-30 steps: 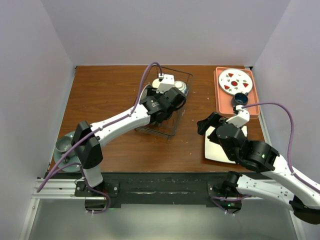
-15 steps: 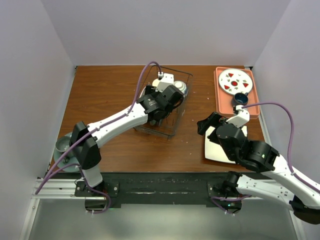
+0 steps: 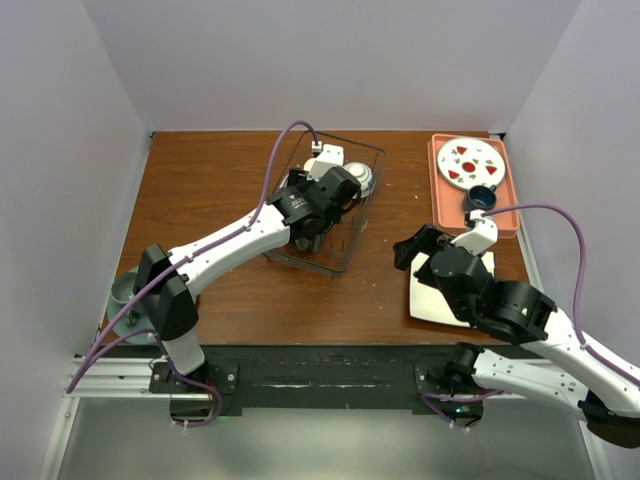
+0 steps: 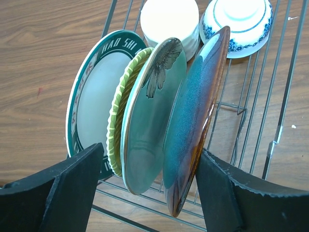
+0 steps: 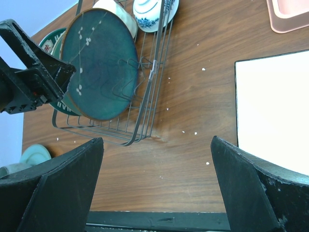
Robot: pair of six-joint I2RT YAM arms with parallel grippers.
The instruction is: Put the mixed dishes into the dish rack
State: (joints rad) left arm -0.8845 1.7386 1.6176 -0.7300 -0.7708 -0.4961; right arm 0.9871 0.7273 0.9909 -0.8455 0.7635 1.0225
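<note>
Brown wooden table point(image 3: 220, 190), pale walls point(image 3: 330, 60); left tool point(image 4: 149, 155) spread astride racked plates point(image 4: 145, 111), right tool point(image 5: 157, 143) open, empty.

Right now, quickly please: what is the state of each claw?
Left claw: open, astride the four standing plates, seemingly gripping none.
Right claw: open, empty, over the table.
</note>
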